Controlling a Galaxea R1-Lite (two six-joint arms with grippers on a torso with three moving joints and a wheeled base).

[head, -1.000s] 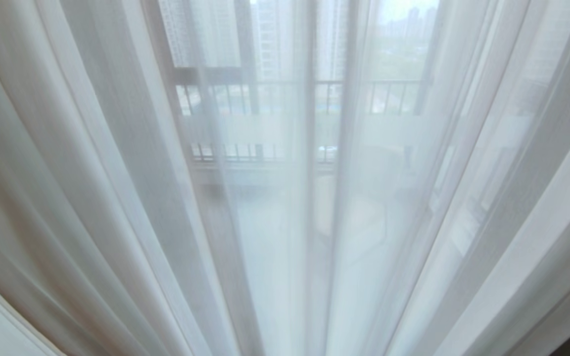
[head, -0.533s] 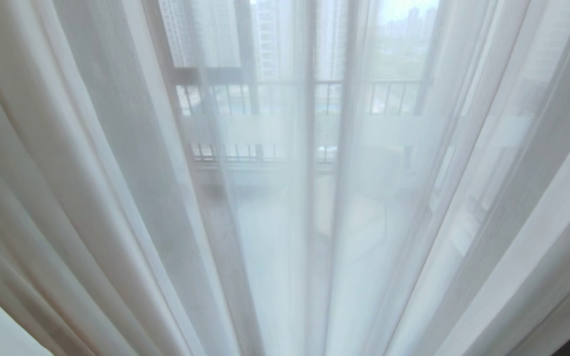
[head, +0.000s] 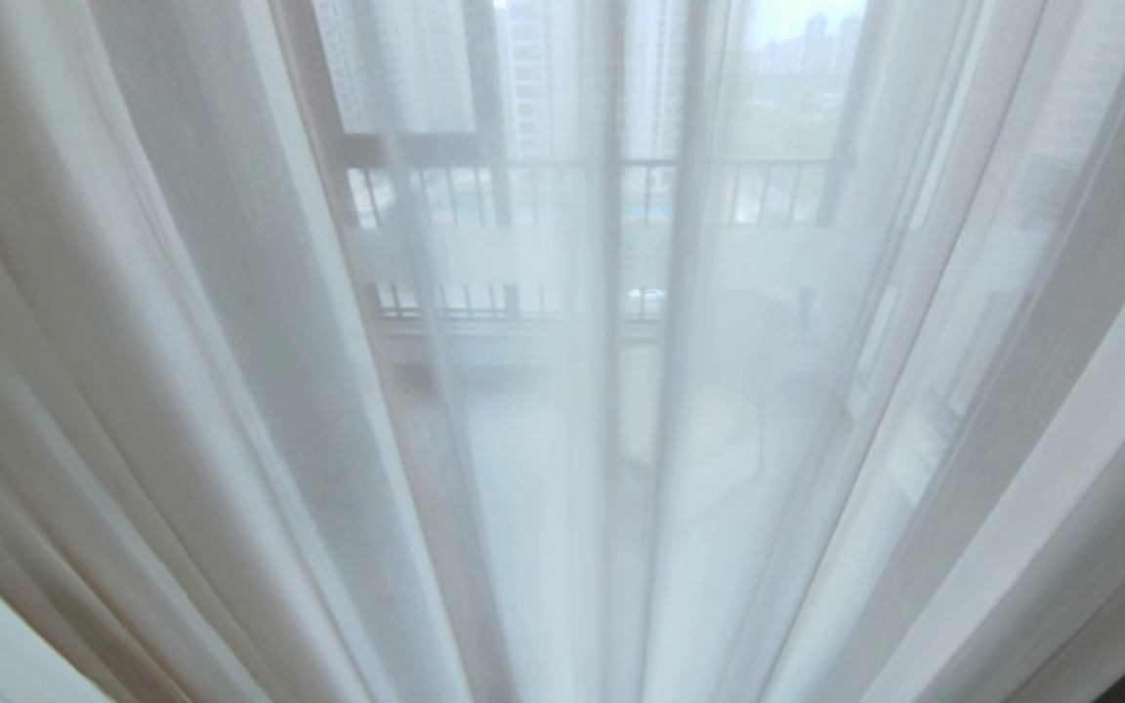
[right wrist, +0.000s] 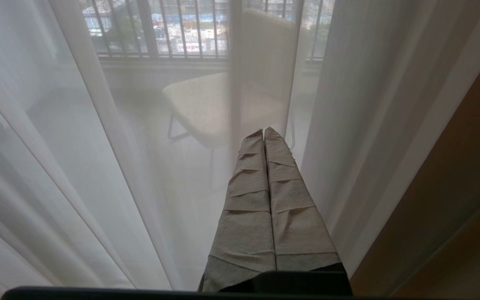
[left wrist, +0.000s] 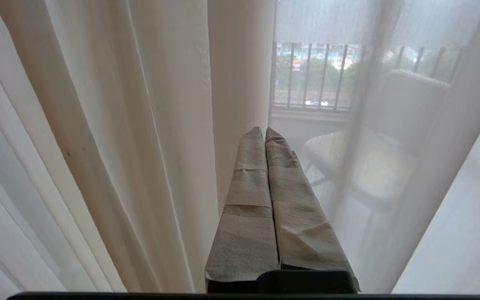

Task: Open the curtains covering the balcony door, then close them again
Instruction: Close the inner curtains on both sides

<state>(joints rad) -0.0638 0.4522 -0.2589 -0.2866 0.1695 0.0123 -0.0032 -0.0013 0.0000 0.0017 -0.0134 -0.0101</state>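
My left claw (left wrist: 263,130) sits pressed narrow, its two paper-wrapped fingers (left wrist: 248,187) meeting along their whole length with no cloth seen between the tips. Whether any cloth is caught I cannot tell from the wrist camera. Just beside the tips, at about ten o'clock from them, hangs a thick fold of the cream curtains (left wrist: 240,71); more cream pleats fall away toward nine o'clock. At two o'clock from the tips the sheer white layer (left wrist: 390,125) veils a pale chair (left wrist: 373,166) and a barred railing (left wrist: 306,79) outside.

My right claw (right wrist: 263,130) is likewise pinched narrow and holds nothing, pointing at sheer fabric (right wrist: 98,146). Through it, at eleven o'clock from the tips, shows a chair seat (right wrist: 198,104), with railing bars (right wrist: 173,29) at the top of that view. A brown wooden panel (right wrist: 452,200) lies at three to four o'clock.

From my head camera neither arm appears. The sheer curtains (head: 562,439) cover the whole view in long pleats. Behind them, the dark upright frame of the balcony door (head: 611,195) stands at twelve o'clock, a frosted band (head: 484,256) crosses it, and tower blocks (head: 523,68) rise beyond.
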